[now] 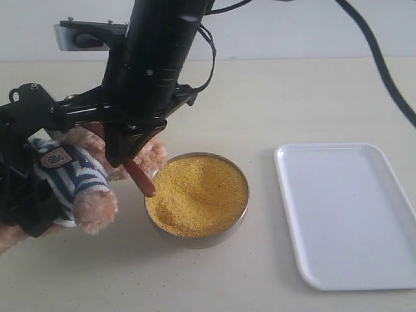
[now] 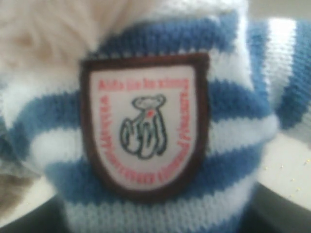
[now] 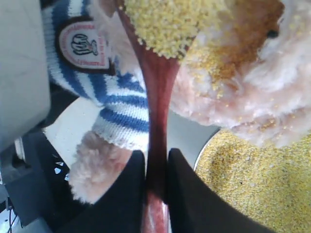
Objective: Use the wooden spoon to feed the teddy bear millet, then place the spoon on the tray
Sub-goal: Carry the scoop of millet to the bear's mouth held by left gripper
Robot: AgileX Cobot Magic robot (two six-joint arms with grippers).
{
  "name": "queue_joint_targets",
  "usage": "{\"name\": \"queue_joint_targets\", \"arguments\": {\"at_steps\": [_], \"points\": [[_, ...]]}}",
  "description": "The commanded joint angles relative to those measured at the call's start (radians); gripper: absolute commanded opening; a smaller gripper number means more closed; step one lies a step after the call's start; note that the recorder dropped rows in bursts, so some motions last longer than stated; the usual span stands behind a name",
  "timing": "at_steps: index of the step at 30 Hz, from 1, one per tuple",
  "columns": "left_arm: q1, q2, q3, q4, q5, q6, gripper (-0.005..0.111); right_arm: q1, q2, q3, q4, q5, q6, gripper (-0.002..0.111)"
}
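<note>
The table (image 1: 292, 97) lies bare beyond the bowl (image 1: 247, 198) toward 12 o'clock, up to its far edge against a pale wall, and again at 6 o'clock. A strip of bare table separates the bowl from the tray (image 1: 348, 214), which sits well apart at the bowl's 3 o'clock. The tray's right edge runs out of the exterior view and its near edge lies close to the bottom of it. A black cable (image 1: 383, 65) crosses above the table at about 1 o'clock.

At the bowl's 9 o'clock things are crowded - the bear (image 1: 71, 172) leans there, just beside the rim, with both claws close by. The left claw (image 1: 32, 208) grasps the bear's striped torso, black fingers on either side. The shirt badge (image 2: 146, 126) fills its wrist view.

The right claw (image 3: 156, 158) comes down from 12 o'clock, clenched on the spoon (image 3: 158, 87) partway along the handle. The spoon's reddish end shows below the fingers, over the bowl's 9 o'clock rim.

The bowl holds millet (image 1: 198, 192) heaped nearly to the rim, its surface uneven. The spoon's own bowl carries a mound of grains pressed against the bear's muzzle - loose grains cling to the fur there.
</note>
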Motion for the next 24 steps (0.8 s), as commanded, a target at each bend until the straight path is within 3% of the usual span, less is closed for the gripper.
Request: {"name": "queue_joint_targets", "arguments": {"at_steps": [1, 6, 24], "points": [[-0.003, -0.010, 0.002, -0.010, -0.008, -0.001, 0.004, -0.013, 0.007, -0.006, 0.077, 0.002, -0.031, 0.000], [-0.003, -0.010, 0.002, -0.010, -0.004, -0.001, 0.004, -0.071, 0.015, -0.005, 0.223, 0.002, -0.052, 0.000], [-0.003, -0.010, 0.002, -0.003, 0.000, -0.001, 0.004, -0.120, 0.017, 0.008, 0.376, 0.002, -0.067, 0.000]]}}
